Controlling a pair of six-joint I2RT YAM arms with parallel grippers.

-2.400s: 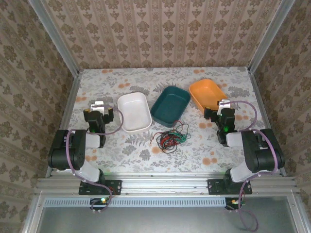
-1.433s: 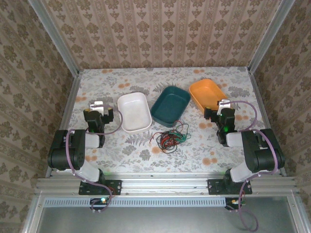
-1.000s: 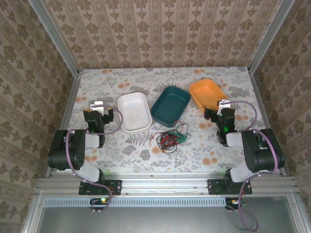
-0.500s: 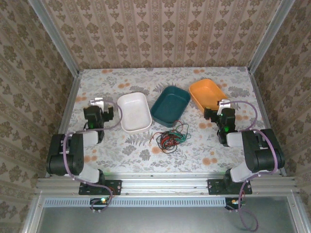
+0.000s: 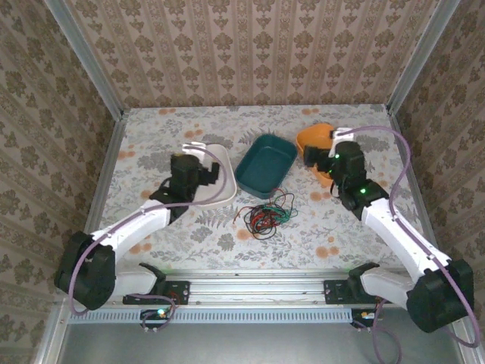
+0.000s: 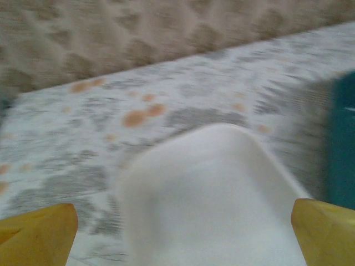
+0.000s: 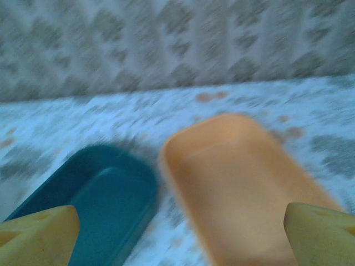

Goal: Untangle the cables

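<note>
Both end effectors, left (image 5: 204, 155) over the white tray (image 5: 216, 194) and right (image 5: 323, 152) over the orange tray (image 5: 309, 139), are spread, and the cables (image 5: 265, 214) are found on the bench (image 5: 151, 129) between them, toward the bases, about equally near to each.

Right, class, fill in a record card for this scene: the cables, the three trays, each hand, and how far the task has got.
tangle: cables, red, green and black, in one knot on the table, just in front of the teal tray
trays: white tray on the left, teal tray in the middle, orange tray on the right
left hand: open, over the white tray
right hand: open, over the orange tray
progress: not begun; neither hand touches the cables
</note>
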